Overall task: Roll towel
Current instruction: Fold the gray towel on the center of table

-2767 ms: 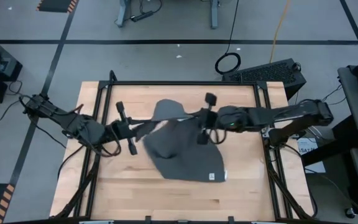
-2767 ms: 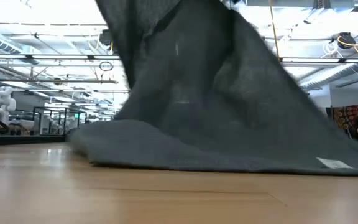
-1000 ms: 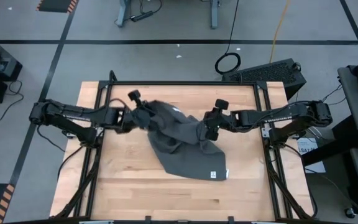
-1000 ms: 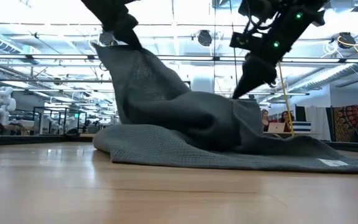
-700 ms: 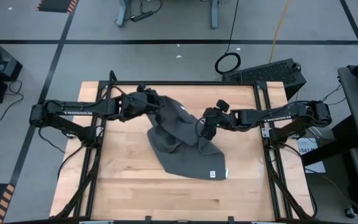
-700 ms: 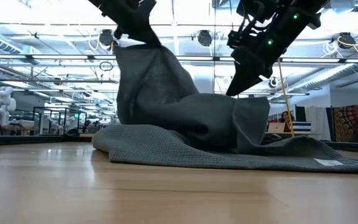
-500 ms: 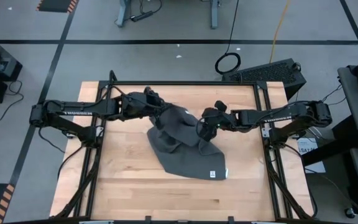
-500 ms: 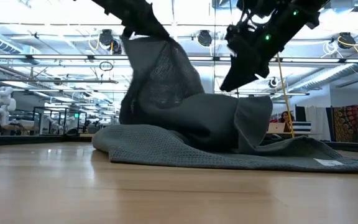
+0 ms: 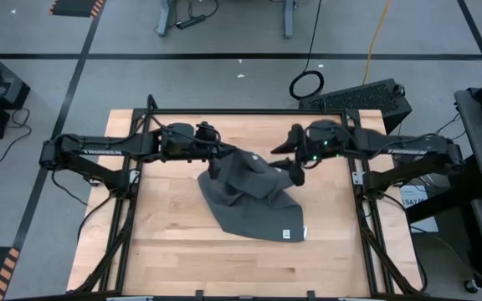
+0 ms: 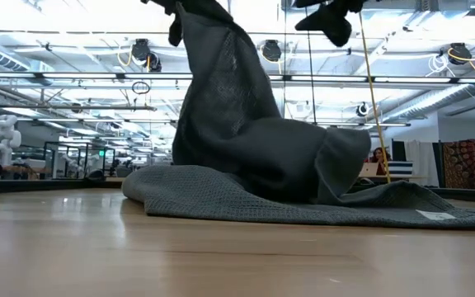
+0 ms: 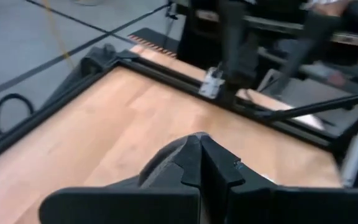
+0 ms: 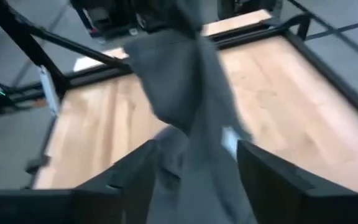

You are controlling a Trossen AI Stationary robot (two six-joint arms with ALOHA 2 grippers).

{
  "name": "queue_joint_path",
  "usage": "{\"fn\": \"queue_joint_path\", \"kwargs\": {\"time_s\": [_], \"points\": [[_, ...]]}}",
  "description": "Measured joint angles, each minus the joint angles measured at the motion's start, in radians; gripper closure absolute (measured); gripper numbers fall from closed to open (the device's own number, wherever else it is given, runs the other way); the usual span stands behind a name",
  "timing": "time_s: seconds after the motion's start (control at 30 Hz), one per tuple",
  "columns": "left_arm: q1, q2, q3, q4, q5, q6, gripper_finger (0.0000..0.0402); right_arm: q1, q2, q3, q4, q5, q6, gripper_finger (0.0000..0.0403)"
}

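One corner of the dark grey soft cloth towel hangs pinched in the left claw; the right claw, spread, hovers just beside its far-right fold.

one towel, one white tag, one wooden table, two tools, left tool, right tool

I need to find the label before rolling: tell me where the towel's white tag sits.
In the high view the white tag lies flat at the towel's near right corner on the wooden table, away from both claws.
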Motion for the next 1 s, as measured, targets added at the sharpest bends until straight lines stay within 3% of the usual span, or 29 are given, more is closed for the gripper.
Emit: {"fn": "queue_joint_path", "kwargs": {"time_s": [0.2, 0.27, 0.37, 0.47, 0.63, 0.8, 1.0], "points": [[-0.037, 0.0, 0.053, 0.003, 0.014, 0.008, 0.0401, -0.068, 0.051, 0.017, -0.064, -0.006, -0.13, 0.0122], [-0.043, 0.0, 0.053, -0.006, 0.01, 0.008, 0.0401, -0.104, 0.086, 0.017, -0.012, -0.085, -0.168, 0.0115], [-0.054, 0.001, 0.053, -0.031, 0.012, 0.009, 0.0401, -0.149, 0.152, 0.019, 0.098, -0.297, -0.155, 0.0115], [-0.054, 0.001, 0.053, -0.056, 0.043, 0.041, 0.0401, -0.163, 0.225, 0.047, 0.11, -0.426, -0.112, 0.0123], [-0.05, 0.001, 0.053, -0.062, 0.067, 0.109, 0.0401, -0.14, 0.324, 0.138, 0.105, -0.423, -0.099, 0.0141], [-0.05, 0.001, 0.053, -0.068, 0.07, 0.136, 0.0401, -0.121, 0.38, 0.218, 0.079, -0.331, -0.136, 0.0206], [-0.023, 0.001, 0.052, -0.103, 0.028, 0.101, 0.04, -0.121, 0.381, 0.261, -0.001, -0.256, -0.112, 0.0362]]}}
